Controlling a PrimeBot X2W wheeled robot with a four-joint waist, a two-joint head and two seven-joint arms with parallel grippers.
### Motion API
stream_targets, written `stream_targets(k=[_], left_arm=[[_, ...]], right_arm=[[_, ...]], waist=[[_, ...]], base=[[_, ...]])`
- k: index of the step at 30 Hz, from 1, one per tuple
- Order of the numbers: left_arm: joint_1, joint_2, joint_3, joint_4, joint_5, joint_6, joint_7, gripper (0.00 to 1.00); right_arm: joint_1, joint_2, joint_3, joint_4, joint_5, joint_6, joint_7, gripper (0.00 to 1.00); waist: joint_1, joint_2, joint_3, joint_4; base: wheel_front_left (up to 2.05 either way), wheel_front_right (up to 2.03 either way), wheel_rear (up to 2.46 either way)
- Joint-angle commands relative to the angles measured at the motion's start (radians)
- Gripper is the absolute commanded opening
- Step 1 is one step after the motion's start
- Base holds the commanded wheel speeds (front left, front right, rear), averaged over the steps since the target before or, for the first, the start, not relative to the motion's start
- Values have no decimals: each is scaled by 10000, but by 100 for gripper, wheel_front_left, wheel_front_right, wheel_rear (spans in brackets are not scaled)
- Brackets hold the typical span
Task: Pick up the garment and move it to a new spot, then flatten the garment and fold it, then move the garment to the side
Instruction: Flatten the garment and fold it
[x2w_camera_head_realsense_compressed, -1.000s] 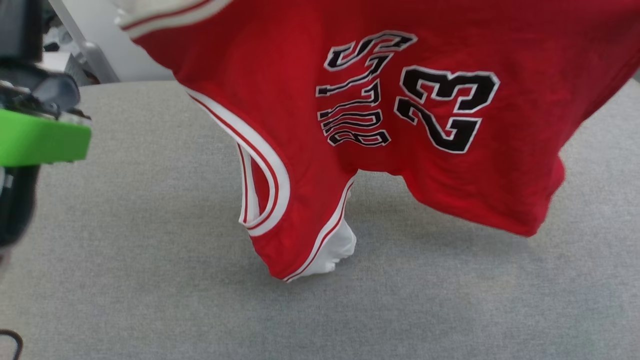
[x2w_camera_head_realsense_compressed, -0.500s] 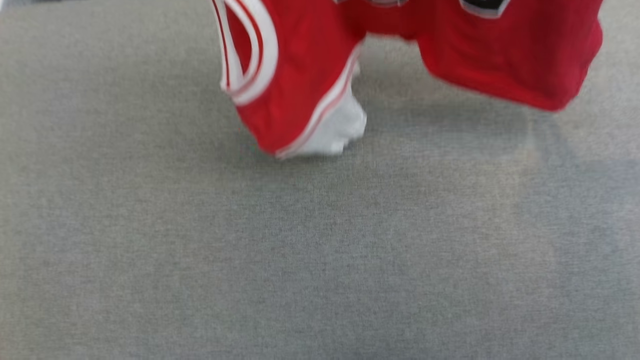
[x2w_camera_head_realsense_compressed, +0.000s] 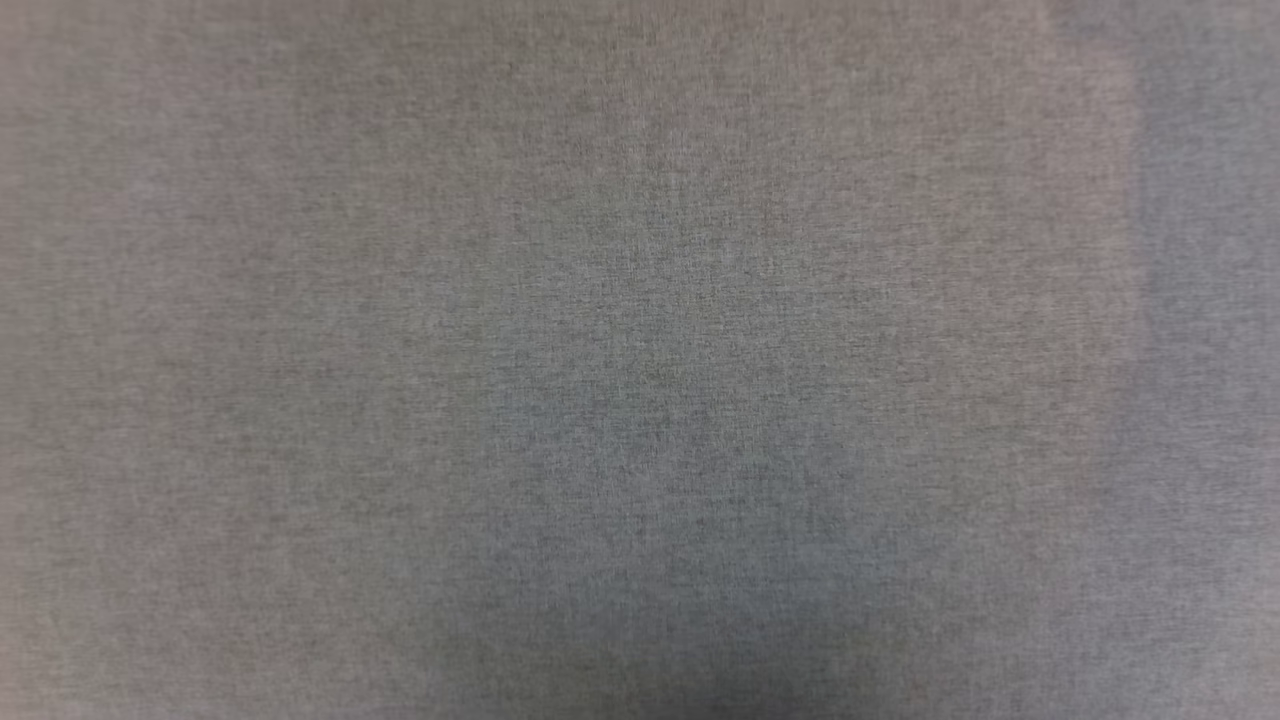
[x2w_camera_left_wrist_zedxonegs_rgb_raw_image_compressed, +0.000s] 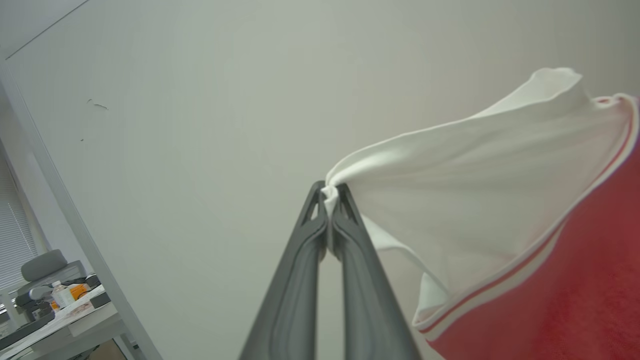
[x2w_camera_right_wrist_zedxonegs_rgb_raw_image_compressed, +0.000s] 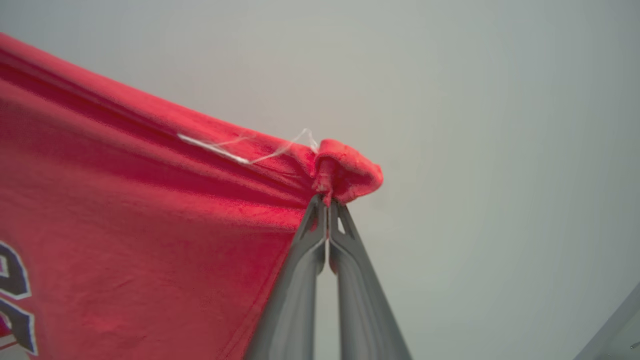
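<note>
Head cam is pointed down at the grey cloth surface (x2w_camera_head_realsense_compressed: 640, 300) from fairly close, a bit blurred. Left wrist cam is aimed along the left gripper (x2w_camera_left_wrist_zedxonegs_rgb_raw_image_compressed: 330, 195) at a pale wall (x2w_camera_left_wrist_zedxonegs_rgb_raw_image_compressed: 200, 125); right wrist cam likewise along the right gripper (x2w_camera_right_wrist_zedxonegs_rgb_raw_image_compressed: 327, 202). Between both wrist views the garment (x2w_camera_left_wrist_zedxonegs_rgb_raw_image_compressed: 500, 175) is shared, seen from opposite ends.

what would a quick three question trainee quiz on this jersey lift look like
1. True or false: the left gripper is shut on white sleeve fabric of the garment.
2. What does the right gripper pinch? A) bunched red fabric B) a white sleeve C) nothing
3. What colour is the surface in the head view?

Key: 1 true; 2 A; 3 grey
</note>
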Motion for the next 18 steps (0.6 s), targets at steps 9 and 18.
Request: stream_targets(k=[9,18], left_arm=[[-2631,-677,-192,3614,1179,87,-2755,0],[-1948,-1316,255,4066,943,-81,-3123,0]], right_arm=[[-1961,903,-464,2746,-1519,-94,-2431,0],[-2079,1499,-216,4231,-1971,-94,-3664,0]], waist=[[-2,0,1330,-118],[-2,0,1589,69]], base=[[0,0,0],[0,0,0]])
